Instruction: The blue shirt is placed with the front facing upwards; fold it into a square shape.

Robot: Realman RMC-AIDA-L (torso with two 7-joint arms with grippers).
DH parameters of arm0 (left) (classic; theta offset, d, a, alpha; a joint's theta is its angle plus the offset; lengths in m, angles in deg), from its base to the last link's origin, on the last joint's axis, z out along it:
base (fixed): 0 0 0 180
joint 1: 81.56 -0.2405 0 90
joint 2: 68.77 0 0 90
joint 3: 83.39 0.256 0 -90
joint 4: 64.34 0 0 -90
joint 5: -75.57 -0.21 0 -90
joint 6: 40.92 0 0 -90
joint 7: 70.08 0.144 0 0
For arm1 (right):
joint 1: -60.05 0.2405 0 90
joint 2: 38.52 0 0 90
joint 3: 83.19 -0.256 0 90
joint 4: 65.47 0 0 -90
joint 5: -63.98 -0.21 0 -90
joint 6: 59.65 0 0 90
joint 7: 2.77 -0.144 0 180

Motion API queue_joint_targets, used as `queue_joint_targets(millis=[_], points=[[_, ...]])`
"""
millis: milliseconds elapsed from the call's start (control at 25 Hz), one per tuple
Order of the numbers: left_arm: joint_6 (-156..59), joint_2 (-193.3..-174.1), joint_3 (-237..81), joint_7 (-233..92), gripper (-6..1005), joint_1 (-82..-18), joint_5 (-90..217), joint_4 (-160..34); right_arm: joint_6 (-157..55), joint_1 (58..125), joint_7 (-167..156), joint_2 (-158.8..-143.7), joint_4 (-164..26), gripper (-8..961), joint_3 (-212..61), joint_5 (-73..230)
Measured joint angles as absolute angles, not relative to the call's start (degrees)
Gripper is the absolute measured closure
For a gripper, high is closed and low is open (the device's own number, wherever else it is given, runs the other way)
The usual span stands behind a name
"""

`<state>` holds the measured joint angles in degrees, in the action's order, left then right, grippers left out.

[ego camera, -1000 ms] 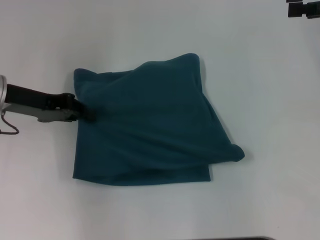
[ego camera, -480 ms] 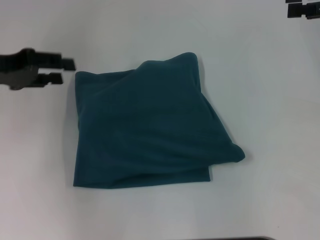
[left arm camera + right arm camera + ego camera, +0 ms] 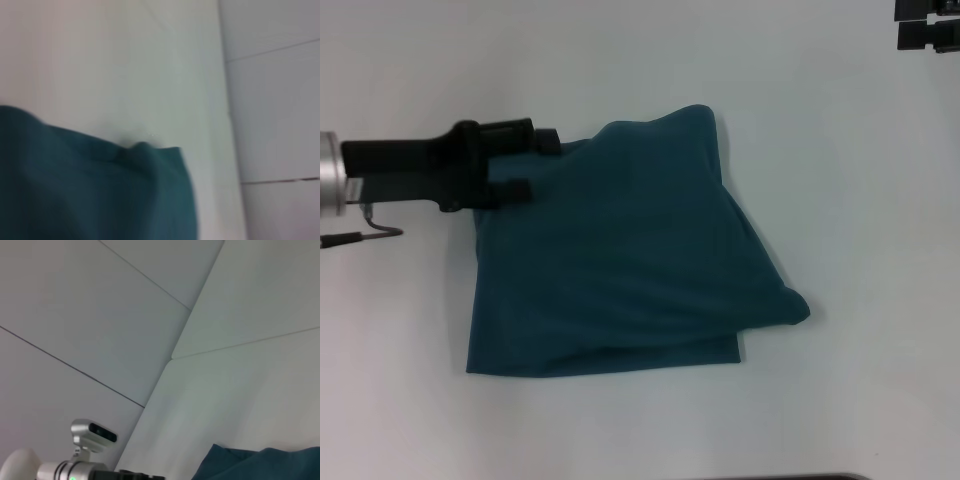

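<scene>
The blue shirt (image 3: 620, 255) lies mid-worktop (image 3: 400, 400), folded to a rough square — soft, limp cloth, best pinched at an edge or corner. Over its far left corner hovers the left claw (image 3: 538, 164), fingers apart. The right claw (image 3: 926, 22) waits at the far right corner — its fingers open.

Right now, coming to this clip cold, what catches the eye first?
The blue shirt, already folded into a rough, slightly skewed square, lies mid-table on the white table, with one corner bulging out toward the robot's right. The left claw reaches in from the robot's left, fingers open over the shirt's far left corner. The right claw sits parked at the far right edge.
</scene>
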<state>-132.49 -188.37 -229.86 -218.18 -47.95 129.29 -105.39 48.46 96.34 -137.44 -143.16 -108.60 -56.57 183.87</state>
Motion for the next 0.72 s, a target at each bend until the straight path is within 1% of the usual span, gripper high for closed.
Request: queue_joint_targets(millis=[280,560,720], points=[[-123.61,-188.05,-224.66,-218.06,90,-48.22,128.74,-101.79,48.56,96.27,-137.43,-143.25,-108.53,9,-56.72,183.87],[-123.54,-187.34,-224.32,-218.2,90,-48.49,129.68,-102.64,48.53,96.25,-137.52,-143.29,-108.54,9,-56.74,183.87],[-127.21,-187.92,-225.21,-218.24,90,-49.41,132.32,-106.38,48.57,96.26,-137.56,-143.29,-108.53,8,-56.82,183.87]])
